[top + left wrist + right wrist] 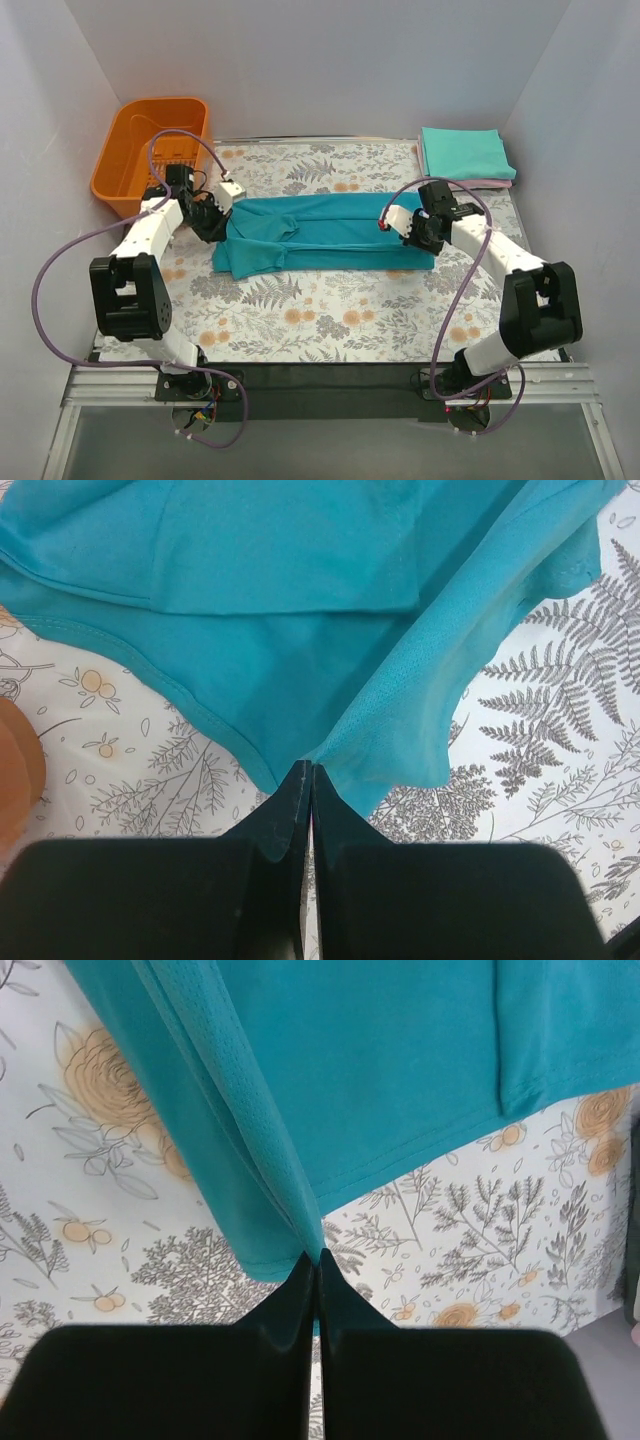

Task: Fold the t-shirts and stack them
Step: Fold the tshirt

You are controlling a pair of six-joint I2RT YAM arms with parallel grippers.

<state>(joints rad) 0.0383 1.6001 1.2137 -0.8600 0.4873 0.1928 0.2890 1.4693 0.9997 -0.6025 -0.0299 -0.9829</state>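
Observation:
A deep teal-blue t-shirt (pixel 330 235) lies as a long band across the middle of the flowered table. My left gripper (pixel 213 228) is shut on its left end; in the left wrist view the cloth (pixel 330 630) rises from the pinched tips of the left gripper (pixel 309 767). At the band's right end my right gripper (pixel 412 232) is shut on a fold of the same shirt (pixel 380 1070), pinched at the tips of the right gripper (pixel 319 1256). A folded mint-teal t-shirt (pixel 465 153) rests on a folded pink t-shirt (pixel 505 184) at the back right corner.
An orange plastic basket (pixel 125 165) stands off the table's back left corner, close behind the left arm. White walls close in the sides and back. The table cover (pixel 330 315) shows its flower print in front of the shirt.

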